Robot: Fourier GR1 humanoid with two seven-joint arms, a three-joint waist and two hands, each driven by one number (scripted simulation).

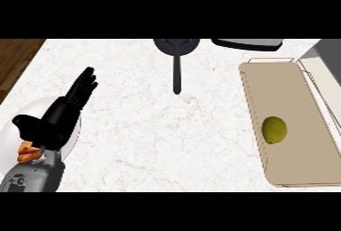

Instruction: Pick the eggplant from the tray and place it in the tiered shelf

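A beige tray (296, 90) lies along the counter's right side. On it rests a small oval, yellow-green item (274, 130), the only thing on the tray; it does not look purple like an eggplant. My left hand (58, 118) shows at the far left, open with fingers straight and pointing up and to the right, resting over a white plate (34, 107). It is far from the tray and holds nothing. A white and grey structure (322, 76), possibly the tiered shelf, runs beside the tray's right edge, cut off by the picture. My right hand is out of view.
A black pan (177, 45) sits at the back centre, its long handle (177, 74) pointing toward me. A dark grey object (248, 43) lies at the back right. An orange pastry (26, 151) sits on the plate by my left wrist. Wooden floor (16, 56) shows beyond the counter's left edge.
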